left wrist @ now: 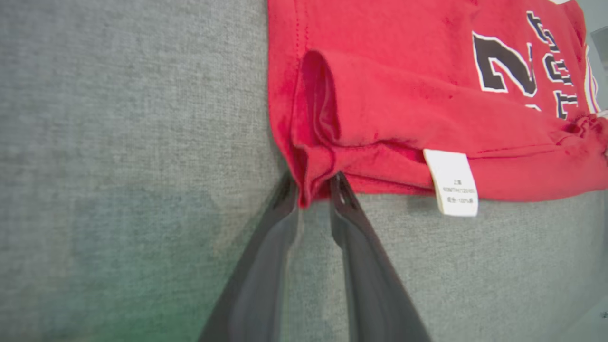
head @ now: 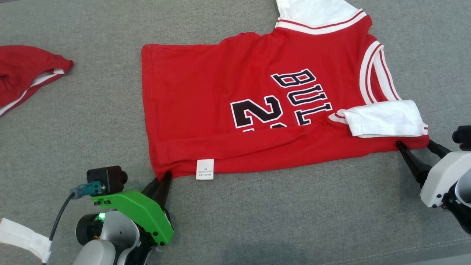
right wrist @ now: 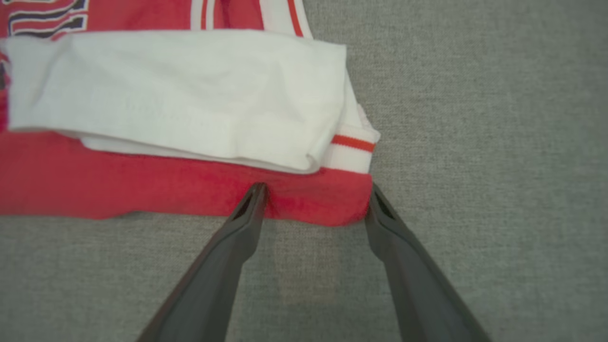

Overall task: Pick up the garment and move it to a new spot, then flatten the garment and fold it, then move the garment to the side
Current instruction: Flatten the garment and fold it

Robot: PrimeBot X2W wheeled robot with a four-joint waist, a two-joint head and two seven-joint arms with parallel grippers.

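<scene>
In the head view the garment (head: pixel 206 103), a red cotton jersey shirt with white sleeves and black lettering, lies spread on a grey woven cloth surface (head: pixel 92 121). Its hem is toward the left and its near edge is folded over. The left gripper (head: pixel 163 178), under a green plastic bracket (head: pixel 136 209), reaches up from the lower left with its tips at the near hem corner. The right gripper (head: pixel 415 147), on a white wrist, comes in from the right edge and points up and leftward at the near corner under the folded white sleeve (head: pixel 386 117). A second red cloth with white trim (head: pixel 25 70) lies well apart at the left edge.

In the left wrist view the two dark fingers (left wrist: pixel 266 266) stand close together, pinching the bunched hem corner between their tips. A small white care label (left wrist: pixel 451 183) hangs just beside them.

In the right wrist view the fingers (right wrist: pixel 213 275) stand spread wide. Their tips touch the red edge on either side of the corner and clamp nothing.
</scene>
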